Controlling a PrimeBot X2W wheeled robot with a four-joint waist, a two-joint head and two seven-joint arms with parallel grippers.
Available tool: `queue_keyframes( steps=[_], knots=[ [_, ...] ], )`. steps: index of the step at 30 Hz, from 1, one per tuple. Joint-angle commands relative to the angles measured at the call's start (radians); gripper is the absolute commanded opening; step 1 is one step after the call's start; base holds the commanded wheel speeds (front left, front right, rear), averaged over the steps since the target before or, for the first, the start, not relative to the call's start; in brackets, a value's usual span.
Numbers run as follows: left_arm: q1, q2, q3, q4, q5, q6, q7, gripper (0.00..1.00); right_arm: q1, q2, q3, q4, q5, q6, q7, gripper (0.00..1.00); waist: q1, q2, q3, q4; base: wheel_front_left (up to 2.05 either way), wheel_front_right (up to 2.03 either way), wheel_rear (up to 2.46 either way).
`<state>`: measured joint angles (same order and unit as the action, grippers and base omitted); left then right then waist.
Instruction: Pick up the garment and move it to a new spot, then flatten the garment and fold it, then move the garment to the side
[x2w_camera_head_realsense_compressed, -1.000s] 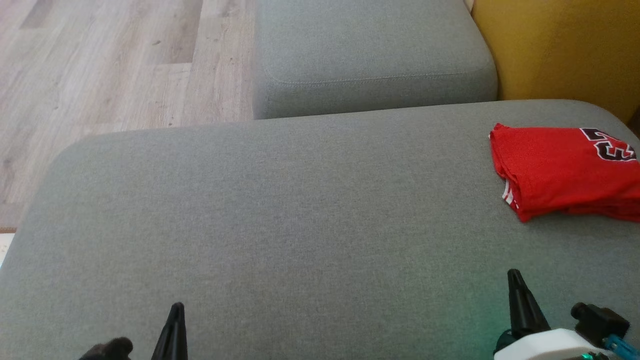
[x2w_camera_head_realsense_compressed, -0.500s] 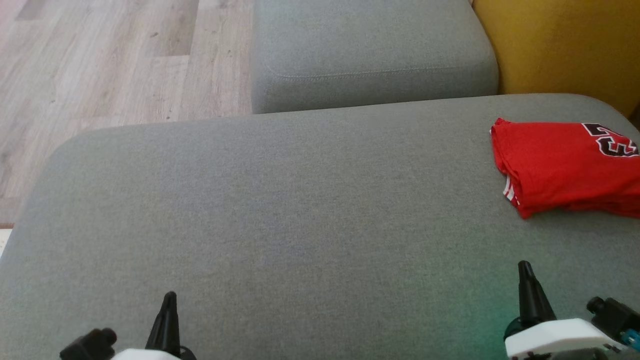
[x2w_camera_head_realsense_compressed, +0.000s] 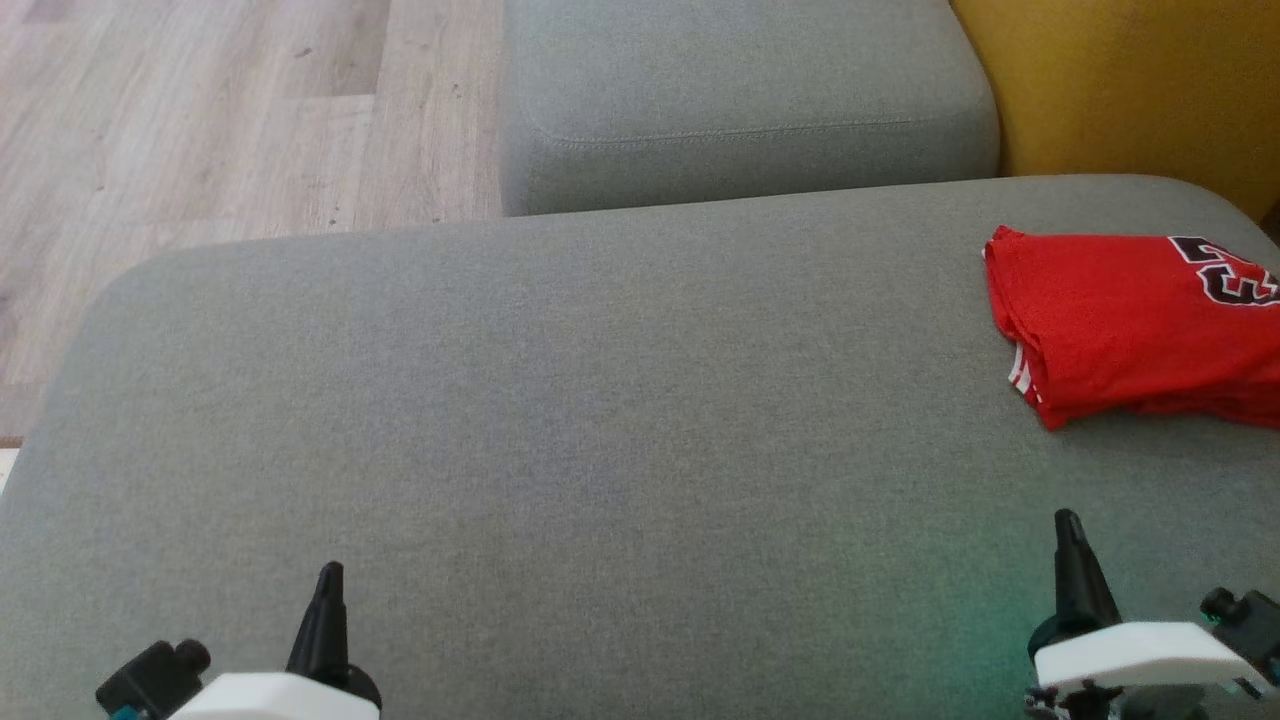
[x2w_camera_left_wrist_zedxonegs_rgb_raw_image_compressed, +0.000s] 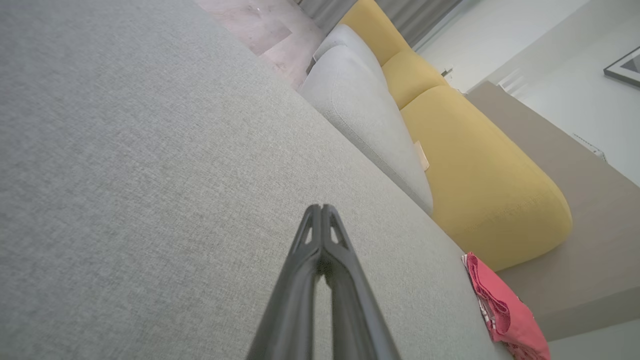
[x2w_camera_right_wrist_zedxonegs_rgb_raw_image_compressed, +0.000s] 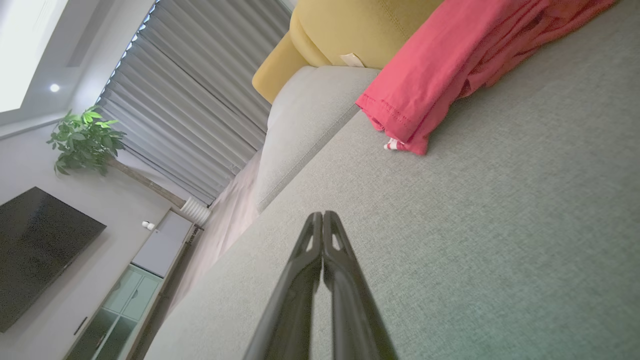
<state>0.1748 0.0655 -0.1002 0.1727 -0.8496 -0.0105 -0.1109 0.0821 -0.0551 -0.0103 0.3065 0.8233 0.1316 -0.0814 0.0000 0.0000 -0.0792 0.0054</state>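
Folded red jersey lay far right on grey sofa seat. Left gripper lower left, right gripper lower right, both pressed together, empty.

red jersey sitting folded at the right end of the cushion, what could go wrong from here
The red jersey lies close to the right end of the grey cushion; a nudge could slide it off.
Its layers sit uneven at the near corner, so another move might undo the fold.
The left gripper and right gripper both have shut fingers; a re-grasp needs them opened first.
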Motion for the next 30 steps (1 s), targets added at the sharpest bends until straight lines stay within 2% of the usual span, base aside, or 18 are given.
queue_keyframes(
  steps=[1, 30],
  knots=[
    [-0.058, 0.017, 0.028, -0.025, -0.020, -0.011, 0.004, 0.00, -0.065, -0.001, 0.002, -0.038, 0.023, 0.000, 0.005, 0.00, 0.0000, 0.0000, 0.001, 0.000, 0.00, 0.00, 0.00],
    [-0.159, 0.018, 0.091, 0.019, -0.377, -0.061, 0.087, 0.00, -0.122, 0.001, -0.046, -0.049, 0.372, -0.001, 0.091, 0.00, 0.0000, 0.0000, 0.038, -0.002, 0.00, 0.00, 0.00]
  ],
)
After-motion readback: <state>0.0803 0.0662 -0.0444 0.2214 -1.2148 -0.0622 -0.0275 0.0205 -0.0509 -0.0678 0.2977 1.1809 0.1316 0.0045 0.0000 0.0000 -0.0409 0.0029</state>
